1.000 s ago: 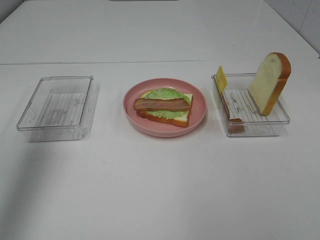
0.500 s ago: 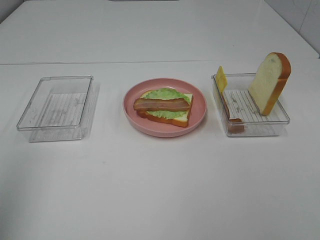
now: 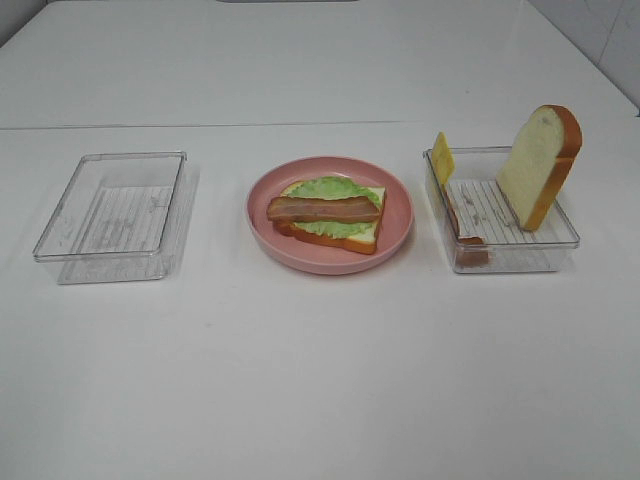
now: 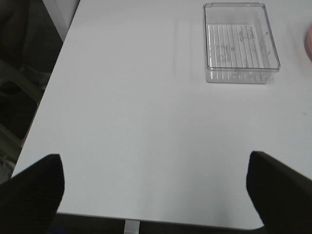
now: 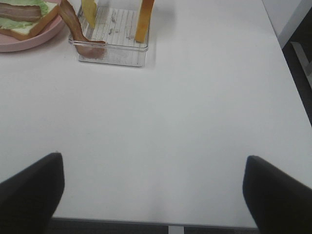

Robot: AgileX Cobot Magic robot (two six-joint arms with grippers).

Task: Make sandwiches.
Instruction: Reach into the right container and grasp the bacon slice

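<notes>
On the pink plate lies a stack: a white bread slice, a green lettuce leaf and a reddish-brown bacon strip; it also shows in the right wrist view. The right clear tray holds a second bread slice leaning upright, a yellow cheese slice and another bacon strip. Neither gripper shows in the high view. My left gripper is open and empty over the table's near left edge. My right gripper is open and empty near the table's front right.
An empty clear tray stands at the left, also in the left wrist view. The white table's left edge and front edge are close to the grippers. A seam crosses the table behind the trays.
</notes>
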